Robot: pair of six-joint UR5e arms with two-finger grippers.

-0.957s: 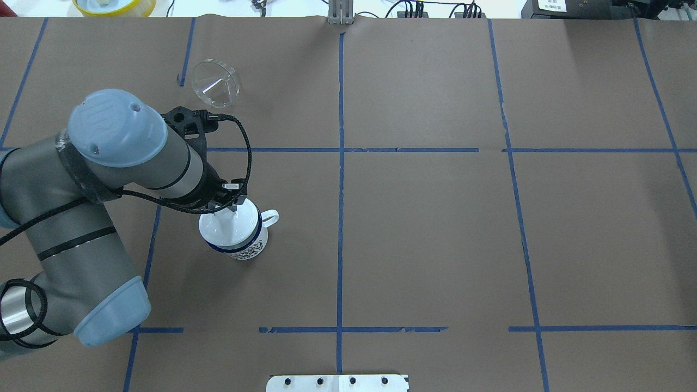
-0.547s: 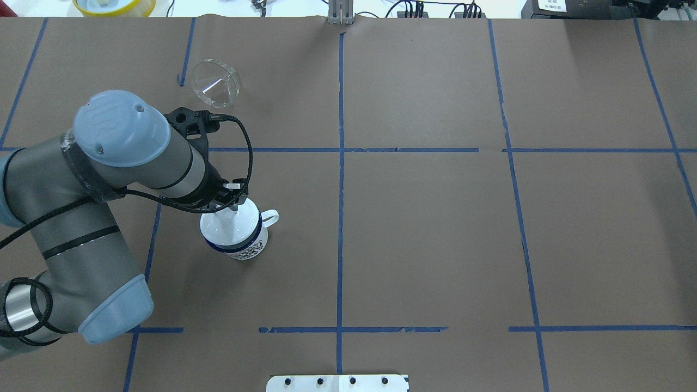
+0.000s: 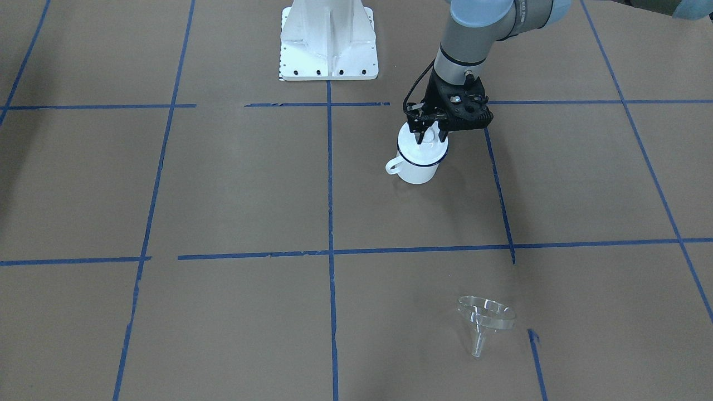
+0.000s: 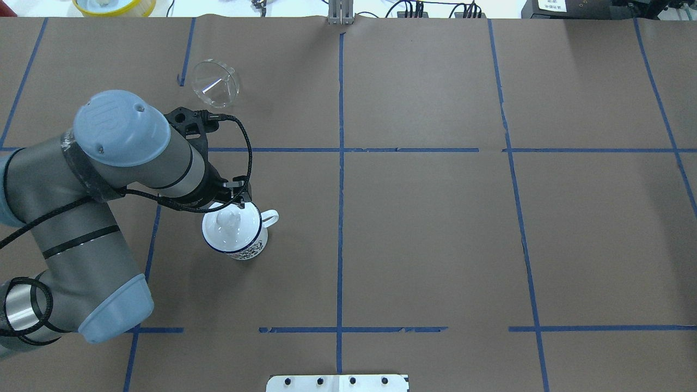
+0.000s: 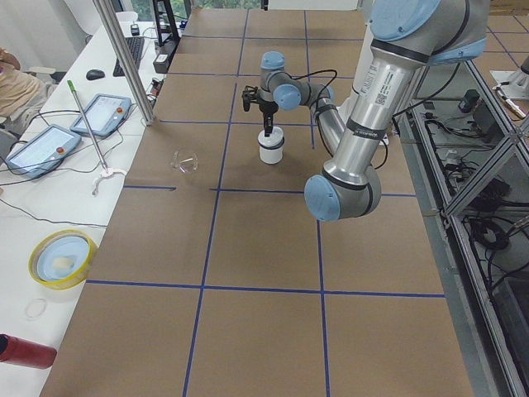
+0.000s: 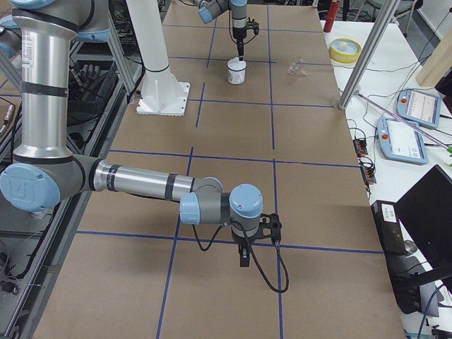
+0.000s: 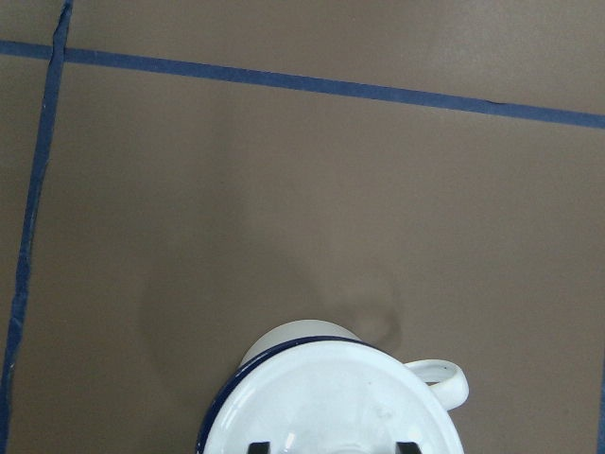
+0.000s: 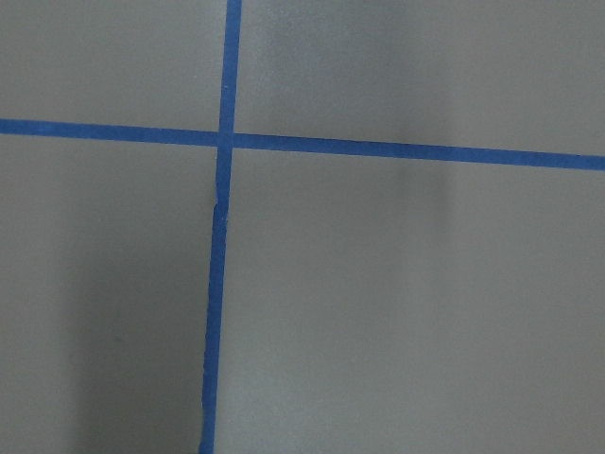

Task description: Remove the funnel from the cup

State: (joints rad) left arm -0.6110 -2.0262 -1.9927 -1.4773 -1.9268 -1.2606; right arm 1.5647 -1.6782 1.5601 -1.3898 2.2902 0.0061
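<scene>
A table covered in brown paper (image 4: 435,228) carries a grid of blue tape lines (image 4: 340,218). Beyond its edge on the side farthest from the robot runs a white bench (image 5: 50,190) with cabled grey tablets (image 5: 101,114) and a yellow bowl (image 5: 61,256).

The white enamel mug with a thin dark blue rim (image 4: 242,242) stands upright, its small loop handle pointing toward the table's middle. A white round knobbed lid (image 4: 231,223) sits flat on it.

The small clear plastic funnel (image 4: 215,83) is out of that mug and well apart from it, on the bench side. It lies tipped on the paper, resting on its wide round rim and narrow short spout, so transparent that the brown shows through.

The left gripper (image 3: 430,132) hangs directly above the mug. Its dark fingertips (image 7: 257,446) are spread to either side of the lid's knob, gripping nothing.

The right gripper (image 6: 244,256) is far from the mug, low over a tape crossing. Whether its fingers are spread or closed cannot be told.
</scene>
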